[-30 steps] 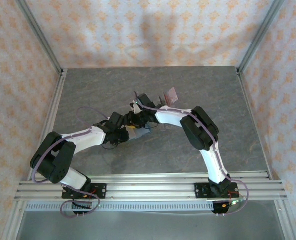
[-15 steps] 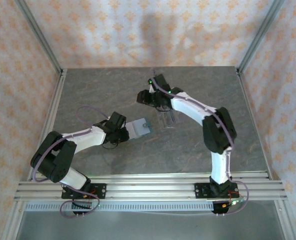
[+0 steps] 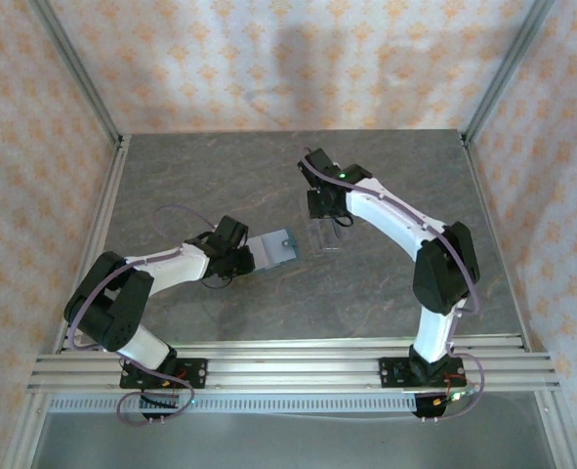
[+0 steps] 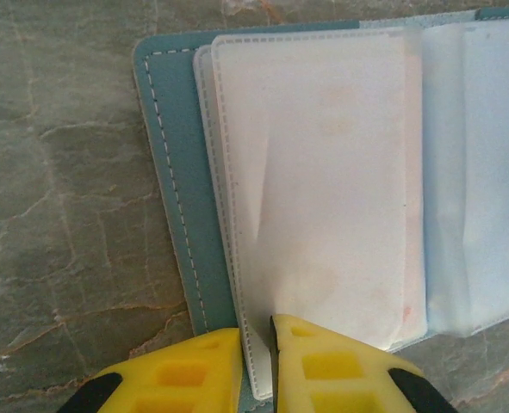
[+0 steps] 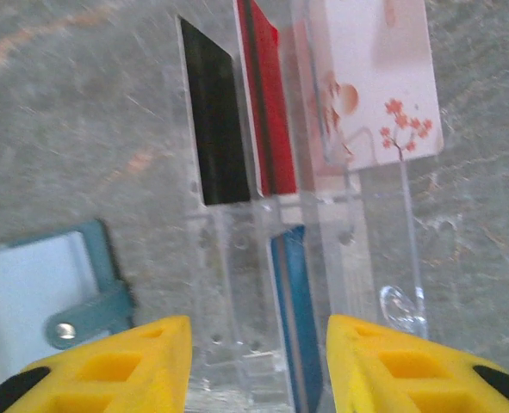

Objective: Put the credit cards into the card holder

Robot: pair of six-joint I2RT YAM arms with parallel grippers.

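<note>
The left arm (image 3: 161, 262) lies low with a bent elbow, reaching toward the middle of the table (image 3: 200, 176). The left gripper (image 4: 256, 335) has its jaws nearly together, pinching the card holder (image 4: 172, 198) at its edge. The right arm (image 3: 395, 217) stretches toward the far edge, with the right gripper (image 5: 256, 340) pointing down and its fingers apart.

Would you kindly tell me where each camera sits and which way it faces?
Top external: high behind the bases, facing down and forward onto the table; both arms show, left gripper at the card holder, right gripper above the clear rack.
Left wrist: on the left arm, facing down past its yellow fingertips, shut on the opened card holder's sleeve edge.
Right wrist: on the right arm, facing down between its open fingers at the rack's cards.
Shared: both wrist views catch the card holder.
</note>
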